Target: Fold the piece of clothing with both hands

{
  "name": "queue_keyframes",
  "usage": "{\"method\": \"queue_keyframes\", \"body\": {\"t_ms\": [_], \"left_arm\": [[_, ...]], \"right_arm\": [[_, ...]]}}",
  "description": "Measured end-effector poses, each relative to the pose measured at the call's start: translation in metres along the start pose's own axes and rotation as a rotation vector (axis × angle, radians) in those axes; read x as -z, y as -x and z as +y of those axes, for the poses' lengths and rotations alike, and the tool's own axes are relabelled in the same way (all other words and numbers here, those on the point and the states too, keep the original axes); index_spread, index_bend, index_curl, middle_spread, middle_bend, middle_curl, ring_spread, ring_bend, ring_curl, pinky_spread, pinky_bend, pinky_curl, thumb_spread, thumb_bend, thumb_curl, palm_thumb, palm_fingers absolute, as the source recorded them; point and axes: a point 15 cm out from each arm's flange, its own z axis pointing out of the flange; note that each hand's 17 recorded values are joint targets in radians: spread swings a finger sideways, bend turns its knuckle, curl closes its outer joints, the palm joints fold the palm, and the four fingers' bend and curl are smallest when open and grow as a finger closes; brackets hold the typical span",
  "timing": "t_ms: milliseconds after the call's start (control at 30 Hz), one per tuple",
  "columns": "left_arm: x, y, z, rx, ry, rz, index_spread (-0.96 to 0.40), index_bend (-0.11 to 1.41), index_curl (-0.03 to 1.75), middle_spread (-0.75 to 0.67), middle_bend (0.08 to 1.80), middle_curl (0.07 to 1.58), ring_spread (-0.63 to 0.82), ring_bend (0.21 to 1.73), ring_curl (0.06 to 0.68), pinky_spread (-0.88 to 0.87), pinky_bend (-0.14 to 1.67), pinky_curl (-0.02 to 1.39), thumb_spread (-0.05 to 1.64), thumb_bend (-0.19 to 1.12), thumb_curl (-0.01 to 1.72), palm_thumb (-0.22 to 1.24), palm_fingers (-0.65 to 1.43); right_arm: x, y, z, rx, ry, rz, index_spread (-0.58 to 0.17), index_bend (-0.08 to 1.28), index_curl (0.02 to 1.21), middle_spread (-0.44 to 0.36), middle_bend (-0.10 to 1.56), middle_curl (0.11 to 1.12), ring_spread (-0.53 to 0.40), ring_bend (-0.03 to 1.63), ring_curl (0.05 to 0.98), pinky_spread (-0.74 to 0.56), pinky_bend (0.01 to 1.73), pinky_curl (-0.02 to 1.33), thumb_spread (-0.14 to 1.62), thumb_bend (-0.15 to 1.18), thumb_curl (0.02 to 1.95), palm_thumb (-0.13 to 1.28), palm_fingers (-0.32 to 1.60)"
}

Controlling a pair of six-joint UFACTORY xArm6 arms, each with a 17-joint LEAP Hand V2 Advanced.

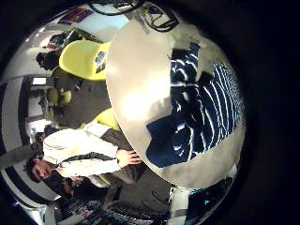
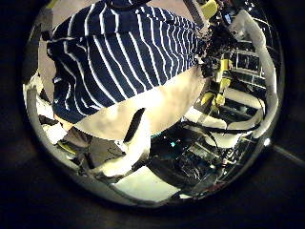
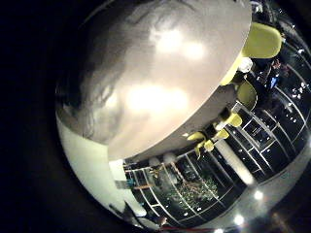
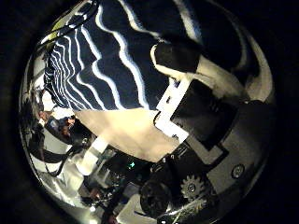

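1. One piece of clothing shows in our palm views: a dark garment with thin white stripes (image 2: 119, 57), lying spread flat on a pale, smooth worktop (image 2: 152, 110). We have no outside view, so we take its dark shade as uncertain.
2. In the left thumb side palm view the striped garment covers much of the worktop; its hem runs just inside a bare strip along the worktop's edge.
3. In the left little finger side palm view the same garment (image 1: 202, 103) lies toward one side of the worktop (image 1: 141, 75), with a broad bare stretch beside it. We see only one of the left hand's fingers, in the left thumb side palm view, so we cannot tell whether the left hand is open or closed.
4. In the right thumb side palm view the garment (image 4: 112, 61) fills much of the picture, so it is close to that palm. The right hand (image 4: 192, 93) reaches in over it: a black fingertip (image 4: 177, 56) lies on the striped cloth, with black and white parts behind it.
5. We cannot tell whether that finger pinches the cloth or only rests on it, so the right hand's state stays undecided.
6. The right little finger side palm view shows only bare worktop (image 3: 146, 87) near its edge; the garment does not appear there.
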Motion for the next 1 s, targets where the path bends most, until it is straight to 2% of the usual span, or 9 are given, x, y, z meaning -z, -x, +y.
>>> {"method": "queue_keyframes", "body": {"t_ms": [167, 367, 767, 1000], "left_arm": [[-0.006, -0.007, 0.007, -0.012, 0.016, 0.002, 0.01, 0.17, 0.32, 0.17, 0.19, 0.37, 0.04, 0.84, 0.290, 0.12, 0.47, 0.44, 1.11, -0.02, 0.29, 0.33, 0.10], [-0.027, -0.017, 0.019, -0.018, 0.053, 0.017, 0.00, 0.17, 0.33, 0.17, 0.19, 0.36, 0.05, 0.83, 0.283, 0.12, 0.46, 0.43, 1.12, -0.02, 0.29, 0.33, 0.11], [-0.073, -0.039, 0.020, -0.023, 0.072, 0.065, 0.00, 0.17, 0.33, 0.16, 0.19, 0.36, 0.07, 0.81, 0.273, 0.14, 0.45, 0.42, 1.14, -0.02, 0.29, 0.34, 0.12], [-0.060, -0.036, 0.022, -0.017, 0.052, 0.063, 0.00, 0.17, 0.33, 0.15, 0.19, 0.36, 0.08, 0.81, 0.270, 0.14, 0.44, 0.41, 1.15, -0.02, 0.29, 0.34, 0.13]], "right_arm": [[0.004, -0.025, 0.014, -0.032, -0.007, 0.023, -0.380, 0.87, 0.68, -0.170, 1.14, 0.72, -0.229, 1.30, 0.561, -0.28, 1.22, 0.67, 1.01, 0.11, 0.53, 0.99, 1.21], [0.005, -0.063, 0.036, -0.083, -0.015, 0.021, -0.352, 0.96, 0.76, -0.160, 1.24, 0.76, -0.220, 1.37, 0.619, -0.24, 1.30, 0.75, 1.01, 0.09, 0.59, 1.02, 1.11], [0.027, -0.105, 0.065, -0.129, -0.084, 0.001, -0.330, 0.99, 0.83, -0.150, 1.29, 0.78, -0.216, 1.40, 0.674, -0.20, 1.29, 0.87, 1.03, 0.03, 0.68, 1.05, 1.06], [0.072, -0.094, 0.092, -0.115, -0.174, 0.007, -0.327, 1.00, 0.85, -0.148, 1.30, 0.79, -0.218, 1.39, 0.693, -0.19, 1.27, 0.92, 1.03, 0.00, 0.73, 1.06, 1.06]]}}
